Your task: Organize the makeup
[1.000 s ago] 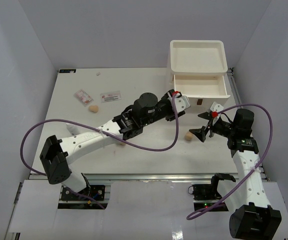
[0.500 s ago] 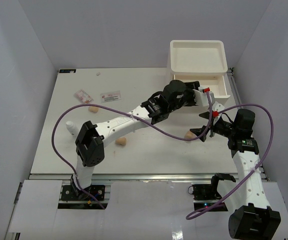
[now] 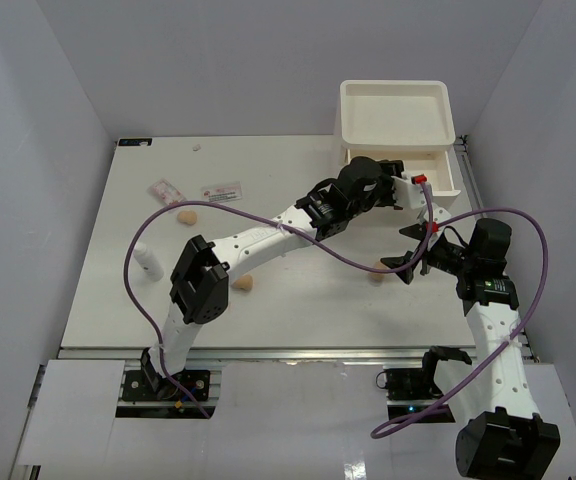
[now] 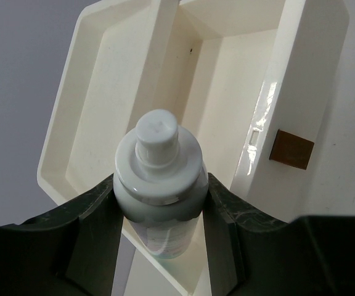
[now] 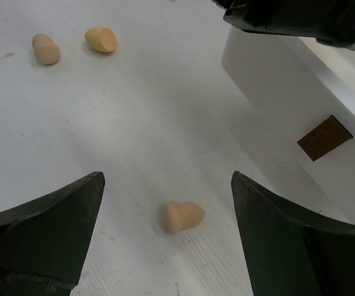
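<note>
Drawer unit (image 3: 396,118): your destination; its open drawer (image 3: 446,172) faces the arms, and the step in hand looks like stowing the bottle there.
Left gripper (image 4: 160,209): reached over the drawer's front, fingers part-closed and clamped on both sides of the bottle's body.
Right gripper (image 5: 165,185): fingers spread wide, holding nothing, hanging above one sponge.
Bottle (image 4: 158,163): upright between the left fingers, cap up, above the drawer. Next, you probably release it into the drawer.
Packets (image 3: 221,192): two lie flat at the far left of the table.
Sponges (image 5: 182,216): one under your right gripper, two more well apart to the left, all on the table.
</note>
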